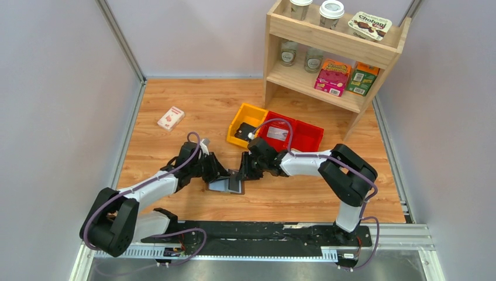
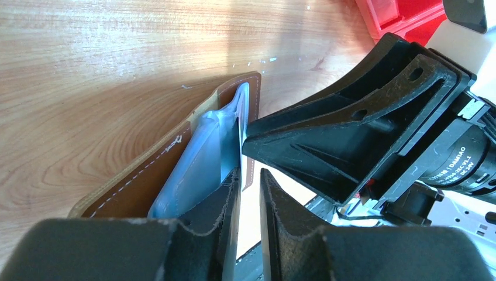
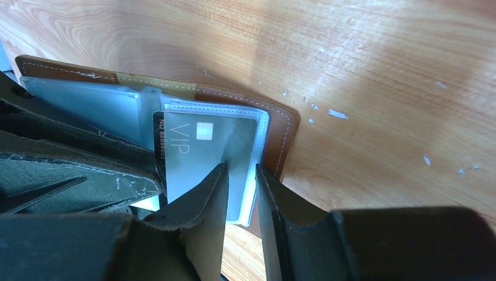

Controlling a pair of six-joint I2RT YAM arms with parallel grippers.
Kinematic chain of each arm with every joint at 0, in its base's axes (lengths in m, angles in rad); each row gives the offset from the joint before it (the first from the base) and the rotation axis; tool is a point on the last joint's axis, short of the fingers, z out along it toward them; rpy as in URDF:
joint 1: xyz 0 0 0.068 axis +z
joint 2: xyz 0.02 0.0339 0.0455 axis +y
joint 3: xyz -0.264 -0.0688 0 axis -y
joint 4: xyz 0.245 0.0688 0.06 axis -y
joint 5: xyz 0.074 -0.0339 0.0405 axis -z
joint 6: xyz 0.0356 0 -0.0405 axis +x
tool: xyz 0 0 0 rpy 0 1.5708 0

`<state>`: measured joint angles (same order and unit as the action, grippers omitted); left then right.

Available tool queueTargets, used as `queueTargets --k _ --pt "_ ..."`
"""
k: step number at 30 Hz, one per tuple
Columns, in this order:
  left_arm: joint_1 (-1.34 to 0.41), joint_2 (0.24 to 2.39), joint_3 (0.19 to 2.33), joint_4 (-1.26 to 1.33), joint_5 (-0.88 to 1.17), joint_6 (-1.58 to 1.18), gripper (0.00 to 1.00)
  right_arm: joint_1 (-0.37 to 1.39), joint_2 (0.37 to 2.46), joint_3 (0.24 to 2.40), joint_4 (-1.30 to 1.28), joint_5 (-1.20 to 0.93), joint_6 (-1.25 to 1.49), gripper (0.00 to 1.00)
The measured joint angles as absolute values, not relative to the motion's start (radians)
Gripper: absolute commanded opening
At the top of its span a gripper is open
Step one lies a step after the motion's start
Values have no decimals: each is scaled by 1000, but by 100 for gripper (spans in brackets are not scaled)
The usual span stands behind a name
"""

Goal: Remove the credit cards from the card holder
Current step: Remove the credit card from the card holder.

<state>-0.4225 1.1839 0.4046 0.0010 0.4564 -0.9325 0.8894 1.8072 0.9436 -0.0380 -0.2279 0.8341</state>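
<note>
Leather card holder lies spread open on the wooden table, on the arm-base side of the yellow bin, near it but not touching. Its brown cover rests flat on the wood, with grey-blue panels and clear plastic sleeves facing up. One sleeve holds a silver card marked VIP. The dark strip with printed digits is the end of the same card. The card sits inside the holder.

Both grippers meet over the holder, on that same side of the yellow bin. The left gripper has its jaws a narrow slit apart, with light showing through the slit. A thin blue sleeve edge runs along the inner face of one finger while the other finger stands clear of it, so nothing is pinched there. The right gripper points down at the sleeved VIP card, its jaws parted by a narrow gap through which the sleeve shows. Whether those fingertips pinch a sleeve or merely rest on it I cannot tell. In the left wrist view its tip touches the raised blue panel.

Two red bins stand in a row touching the yellow bin, on its right-arm side. A wooden shelf rises just behind that row, and a small white-and-red box lies well off on the yellow bin's left-arm side.
</note>
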Motion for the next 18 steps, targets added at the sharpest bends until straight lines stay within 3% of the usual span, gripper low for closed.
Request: queueTargets --k 18 --pt "-418 1316 373 168 514 -982 25 879 1814 930 -1 -259 853 31"
